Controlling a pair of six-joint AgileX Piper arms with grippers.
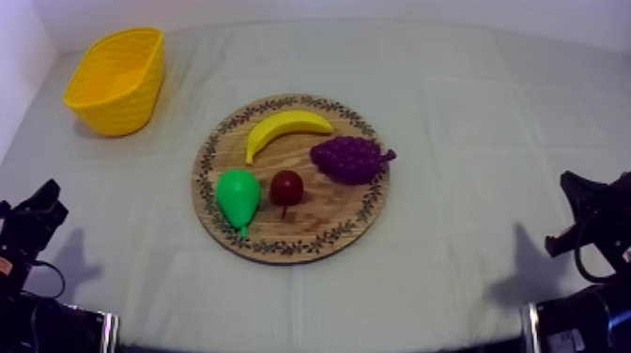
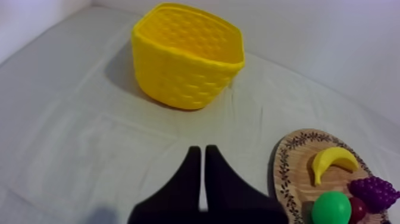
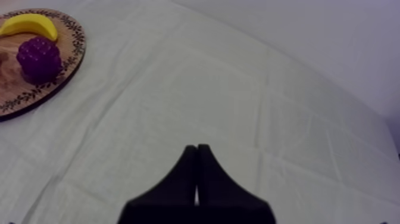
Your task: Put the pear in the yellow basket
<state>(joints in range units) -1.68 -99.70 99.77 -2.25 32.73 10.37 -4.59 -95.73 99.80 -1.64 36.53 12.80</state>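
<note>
Yet to lift the pear (image 1: 238, 195), lying lower left on the wooden board (image 1: 324, 214) at mid-frame; yet to carry it to the yellow basket (image 1: 122, 108), upper left. Holding nothing in left gripper (image 2: 199, 149) or right gripper (image 3: 196, 146), fingers pressed together.

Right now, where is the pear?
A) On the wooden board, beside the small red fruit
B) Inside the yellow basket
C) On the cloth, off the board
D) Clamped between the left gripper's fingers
A: the pear lies on the wooden board next to the small red fruit, and the yellow basket stands apart from the board.
</note>
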